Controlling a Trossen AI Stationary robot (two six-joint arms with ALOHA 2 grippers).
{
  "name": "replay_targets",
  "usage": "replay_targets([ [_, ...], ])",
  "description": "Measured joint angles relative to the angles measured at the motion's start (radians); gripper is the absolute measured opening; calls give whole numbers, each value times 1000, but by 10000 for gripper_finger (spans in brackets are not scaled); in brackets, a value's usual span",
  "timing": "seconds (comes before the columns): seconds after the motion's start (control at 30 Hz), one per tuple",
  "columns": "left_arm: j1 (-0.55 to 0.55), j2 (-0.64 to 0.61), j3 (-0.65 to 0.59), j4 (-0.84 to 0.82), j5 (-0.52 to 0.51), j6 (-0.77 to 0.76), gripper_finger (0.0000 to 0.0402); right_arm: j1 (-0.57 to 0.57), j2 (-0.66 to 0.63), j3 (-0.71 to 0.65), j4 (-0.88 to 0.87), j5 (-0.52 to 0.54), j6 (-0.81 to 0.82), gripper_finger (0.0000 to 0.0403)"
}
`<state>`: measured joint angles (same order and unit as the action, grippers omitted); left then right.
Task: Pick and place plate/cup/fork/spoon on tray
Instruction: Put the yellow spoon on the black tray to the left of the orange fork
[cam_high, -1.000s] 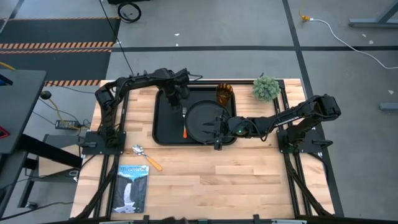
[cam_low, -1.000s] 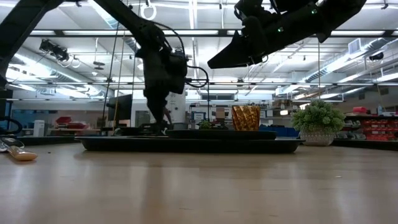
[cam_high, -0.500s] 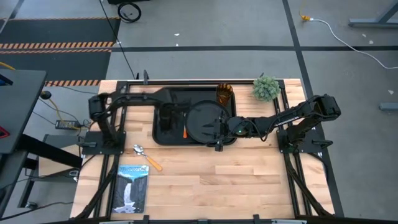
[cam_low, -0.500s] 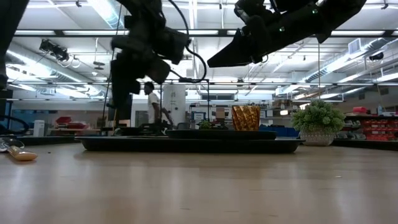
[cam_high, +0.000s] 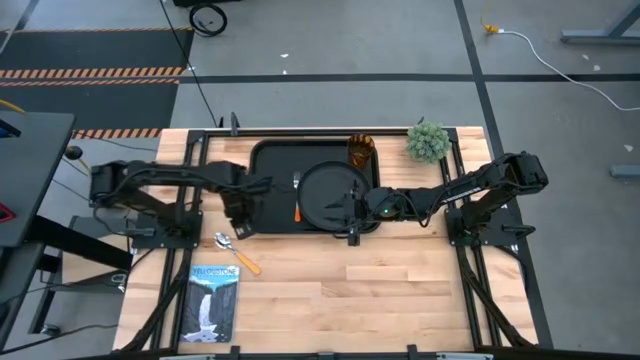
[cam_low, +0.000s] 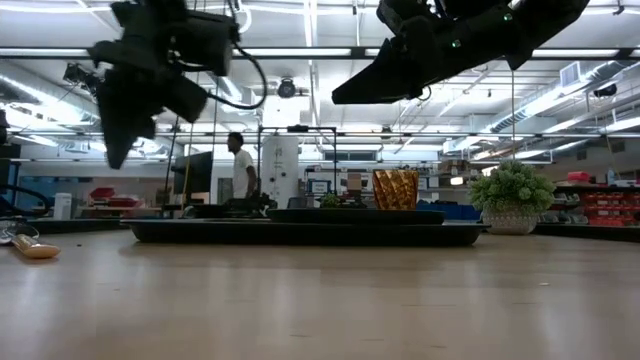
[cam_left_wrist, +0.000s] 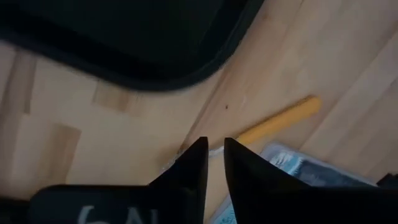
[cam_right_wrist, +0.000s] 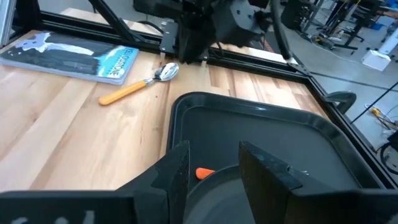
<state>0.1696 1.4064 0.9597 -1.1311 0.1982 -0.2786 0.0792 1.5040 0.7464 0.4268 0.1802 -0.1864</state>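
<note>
The black tray (cam_high: 268, 170) lies on the table and holds the round black plate (cam_high: 332, 195), the amber cup (cam_high: 361, 150) at its far right corner and the orange-handled fork (cam_high: 297, 205). The spoon (cam_high: 235, 252) lies on the bare wood left of and nearer than the tray. It also shows in the left wrist view (cam_left_wrist: 280, 121). My left gripper (cam_high: 240, 215) hovers above the tray's near left corner, just short of the spoon, empty, its fingers (cam_left_wrist: 215, 144) a narrow gap apart. My right gripper (cam_high: 350, 212) hangs open and empty above the plate's near edge (cam_right_wrist: 214, 158).
A blue book (cam_high: 213, 300) lies near the table's front left, just nearer than the spoon. A small green plant (cam_high: 428, 142) stands at the far right corner. A person (cam_low: 240, 170) stands in the room behind the table. Bare wood fills the near half of the table.
My left gripper has left the fork lying on the tray, risen, and swung from the tray's far part toward the table's left and near edges, ending over the tray's near left corner by the spoon. My right arm has kept still.
</note>
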Motion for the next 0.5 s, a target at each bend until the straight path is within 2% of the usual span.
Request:
replay_targets([
  [0.3, -13, -178, -185, 126, -8, -130, 49, 0, 0, 0, 1, 0, 0, 145],
  [0.5, -156, -185, -205, 164, -64, -34, 82, 0, 0, 0, 7, 0, 0, 145],
])
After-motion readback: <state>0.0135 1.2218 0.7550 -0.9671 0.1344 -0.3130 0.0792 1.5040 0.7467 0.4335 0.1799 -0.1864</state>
